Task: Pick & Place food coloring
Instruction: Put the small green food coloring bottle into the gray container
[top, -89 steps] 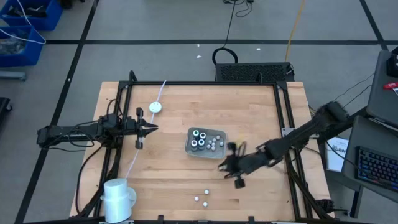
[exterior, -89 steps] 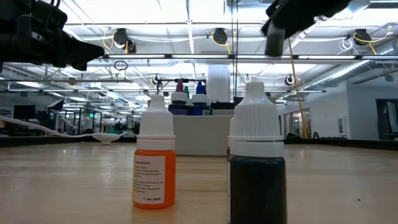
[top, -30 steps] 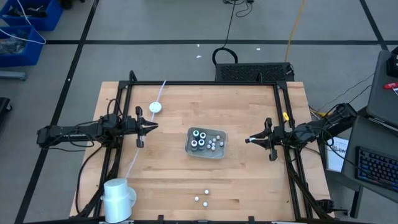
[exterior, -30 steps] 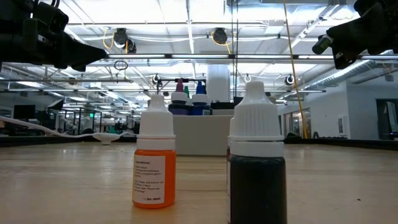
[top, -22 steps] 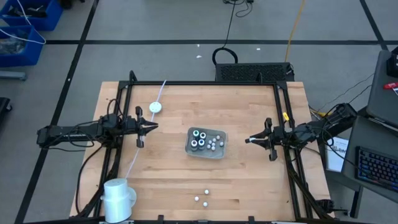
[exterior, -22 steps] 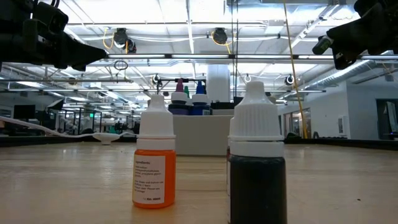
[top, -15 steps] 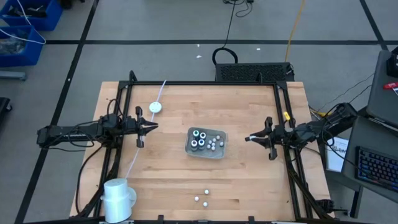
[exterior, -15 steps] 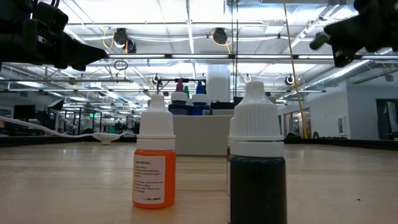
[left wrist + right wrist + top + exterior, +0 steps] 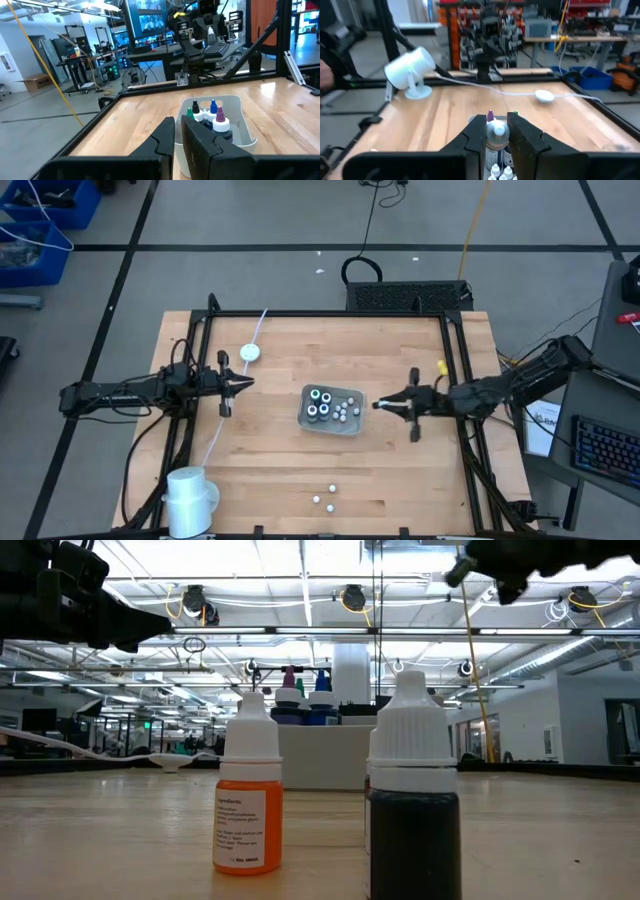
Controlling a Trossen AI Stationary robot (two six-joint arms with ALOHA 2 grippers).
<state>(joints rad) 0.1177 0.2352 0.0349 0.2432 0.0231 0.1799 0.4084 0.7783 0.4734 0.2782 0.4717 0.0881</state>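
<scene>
Grey tray (image 9: 305, 420), food coloring (image 9: 318, 402) beside right end effector (image 9: 378, 405).

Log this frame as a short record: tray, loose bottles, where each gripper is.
tray: grey tray at table centre, holding several food coloring bottles
loose bottles: orange bottle and dark bottle, both upright on the table's near edge, outside the tray
left gripper: left gripper above the table's left side, well clear of the tray
right gripper: right gripper just off the tray's right rim, pointing at it
task status: loose bottles not yet in the tray
</scene>
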